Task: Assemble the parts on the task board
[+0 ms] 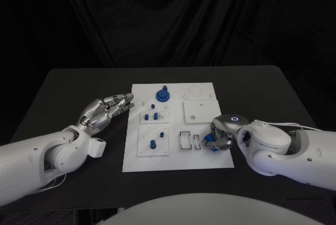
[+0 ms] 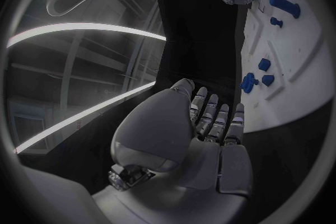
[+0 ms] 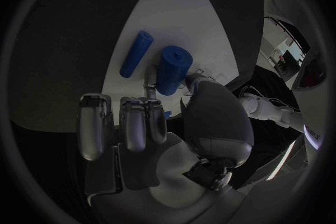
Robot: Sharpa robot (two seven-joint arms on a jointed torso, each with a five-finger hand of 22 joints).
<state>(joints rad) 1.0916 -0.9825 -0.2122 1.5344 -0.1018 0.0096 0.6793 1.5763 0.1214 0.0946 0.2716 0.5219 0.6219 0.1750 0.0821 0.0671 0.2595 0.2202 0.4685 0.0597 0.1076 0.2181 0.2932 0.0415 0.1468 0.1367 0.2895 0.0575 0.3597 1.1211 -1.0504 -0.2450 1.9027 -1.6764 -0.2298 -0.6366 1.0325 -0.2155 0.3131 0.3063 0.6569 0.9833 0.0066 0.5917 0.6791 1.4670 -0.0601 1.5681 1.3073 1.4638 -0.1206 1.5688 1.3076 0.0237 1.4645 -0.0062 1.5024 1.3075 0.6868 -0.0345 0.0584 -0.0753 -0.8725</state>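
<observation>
Left hand (image 1: pixel 106 110): positioned over the black desk (image 1: pixel 70 89) just beside the left edge of the task board (image 1: pixel 176 159). Its fingers (image 2: pixel 210 115) are extended and lie close side by side, pointing toward the board; they hold nothing and touch no part.

Right hand (image 1: pixel 218 136): positioned at the near right corner of the task board. Its fingers (image 3: pixel 136 123) are curled in, and the thumb and a finger pinch a short blue cylinder (image 3: pixel 171 70), held above the white plate. A second, thinner blue rod (image 3: pixel 136 54) lies flat on the board just beside the cylinder, apart from it.

Task board: a white plate lying flat in the middle of the desk. A blue geared part (image 1: pixel 163 94) stands near its far edge; further small blue pieces (image 1: pixel 155 118) sit in the raised white blocks along its left half.

Surroundings: a dark curtain behind the desk.
</observation>
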